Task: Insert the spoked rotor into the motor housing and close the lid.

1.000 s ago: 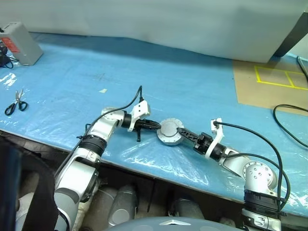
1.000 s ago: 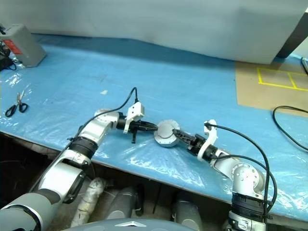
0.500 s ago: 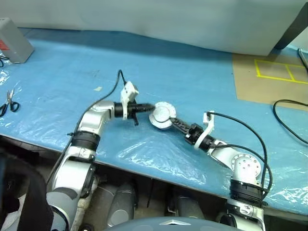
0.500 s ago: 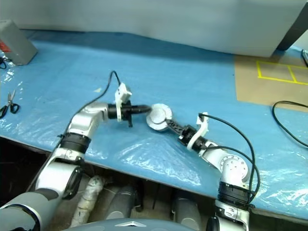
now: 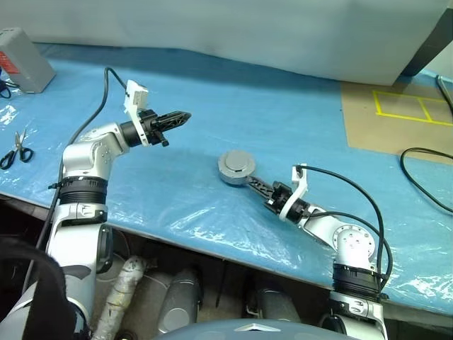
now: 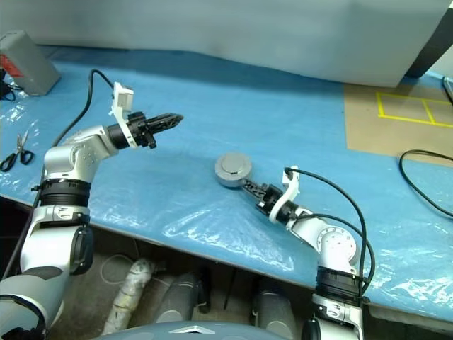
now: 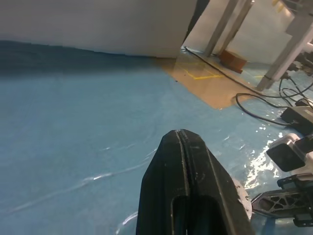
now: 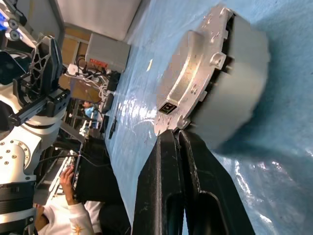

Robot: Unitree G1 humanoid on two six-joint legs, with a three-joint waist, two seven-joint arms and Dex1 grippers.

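Observation:
The motor housing (image 5: 231,178) sits on the blue table cover near the middle, with the silver lid (image 5: 236,164) lying flat on top of it. The spoked rotor is hidden. My right gripper (image 5: 250,183) is shut, lying low on the table, its tips at the housing's near right edge. In the right wrist view the shut fingertips (image 8: 172,138) rest against the flange of the housing (image 8: 230,83). My left gripper (image 5: 181,117) is shut and empty, raised above the table well to the left of the housing. Its fingers (image 7: 182,161) press together.
A grey box (image 5: 21,51) and scissors (image 5: 17,149) lie at the far left. A brown board with yellow tape (image 5: 396,120) and a black cable (image 5: 425,170) are at the right. The table's front edge runs just behind my right wrist.
My left gripper has moved away from the housing and risen up and to the left. My right gripper's fingers have closed beside the housing. The camera has shifted a little.

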